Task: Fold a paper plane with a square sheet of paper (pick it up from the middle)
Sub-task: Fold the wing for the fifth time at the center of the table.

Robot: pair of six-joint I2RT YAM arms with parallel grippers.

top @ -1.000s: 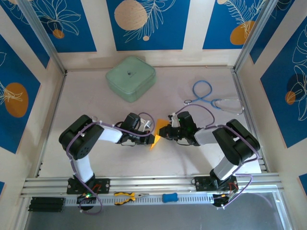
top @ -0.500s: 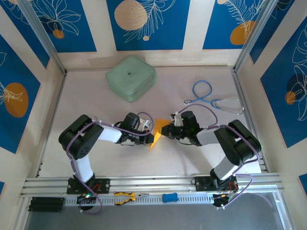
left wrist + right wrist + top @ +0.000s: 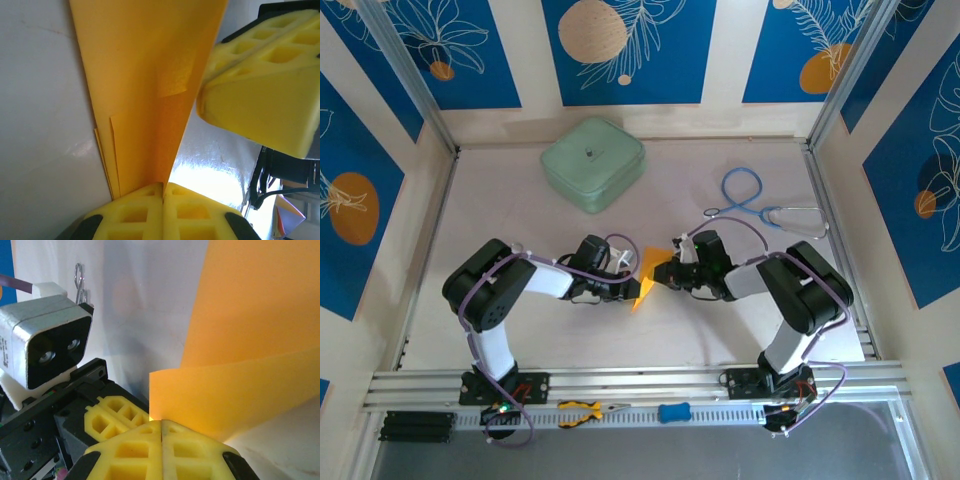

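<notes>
Paper: orange-yellow folded paper sheet, tapering to a point, at the centre of the white table, between both grippers.
Left gripper: yellow pads pressed together on the sheet's narrow end, at its 9 o'clock.
Right gripper: pads clamped on a sheet edge, at its 3 o'clock.
Case: mint-green rounded square case, 11 o'clock of the sheet, well apart.
Tube: blue looped tube with metal ends, 2 o'clock of the sheet.
</notes>
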